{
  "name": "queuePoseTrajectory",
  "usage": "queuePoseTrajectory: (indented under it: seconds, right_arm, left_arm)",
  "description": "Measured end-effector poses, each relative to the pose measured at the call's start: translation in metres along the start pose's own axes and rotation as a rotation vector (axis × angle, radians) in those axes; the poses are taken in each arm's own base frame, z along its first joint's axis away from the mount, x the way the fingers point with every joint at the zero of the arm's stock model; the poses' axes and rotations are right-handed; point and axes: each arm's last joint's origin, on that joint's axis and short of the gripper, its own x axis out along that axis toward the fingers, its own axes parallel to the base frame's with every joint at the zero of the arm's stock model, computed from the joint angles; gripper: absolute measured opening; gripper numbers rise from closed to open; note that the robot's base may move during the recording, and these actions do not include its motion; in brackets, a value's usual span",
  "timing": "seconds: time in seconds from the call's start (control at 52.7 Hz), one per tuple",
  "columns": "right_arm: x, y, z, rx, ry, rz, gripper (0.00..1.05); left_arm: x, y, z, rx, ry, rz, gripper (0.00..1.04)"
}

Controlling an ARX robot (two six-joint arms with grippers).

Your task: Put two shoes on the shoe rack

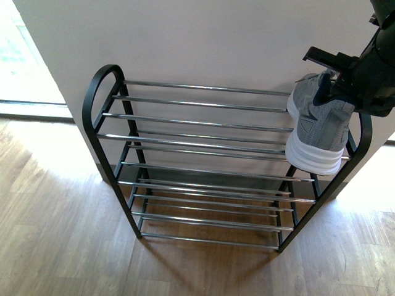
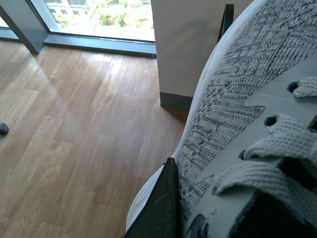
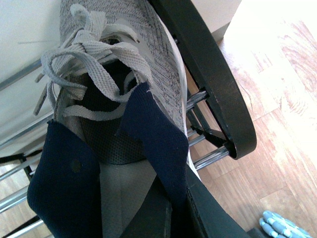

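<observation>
The shoe rack (image 1: 106,68), a black frame with chrome bars, stands against the wall. My right gripper (image 1: 336,83) is shut on a grey knit shoe (image 1: 318,126) and holds it at the rack's right end, its white sole against the upper bars. In the right wrist view the gripper (image 3: 166,201) pinches the shoe's (image 3: 148,54) navy collar beside the rack's arched end (image 3: 213,74). My left gripper (image 2: 208,223) is shut on the other shoe (image 2: 233,89), with one black finger (image 2: 166,208) against its side. The left arm and its shoe are out of the front view.
A white wall (image 1: 203,43) rises behind the rack and its corner (image 2: 173,54) shows in the left wrist view. Wood floor (image 1: 62,246) lies in front. A window (image 2: 99,15) reaches the floor. A small dark object (image 2: 3,129) and a blue-white item (image 3: 277,225) lie on the floor.
</observation>
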Motion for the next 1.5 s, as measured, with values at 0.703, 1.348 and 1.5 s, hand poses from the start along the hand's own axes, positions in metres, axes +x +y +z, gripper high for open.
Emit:
queuePoseTrajectory:
  seconds: [0.703, 1.348, 1.5]
  right_arm:
    - [0.022, 0.009, 0.013, -0.333, -0.022, 0.012, 0.01]
    - [0.026, 0.002, 0.040, -0.421, -0.069, 0.041, 0.26]
    - [0.002, -0.008, 0.027, -0.457, -0.080, 0.059, 0.49]
  left_arm:
    - [0.000, 0.000, 0.000, 0.000, 0.000, 0.000, 0.02]
    - [0.000, 0.000, 0.000, 0.000, 0.000, 0.000, 0.02]
    - [0.000, 0.000, 0.000, 0.000, 0.000, 0.000, 0.02]
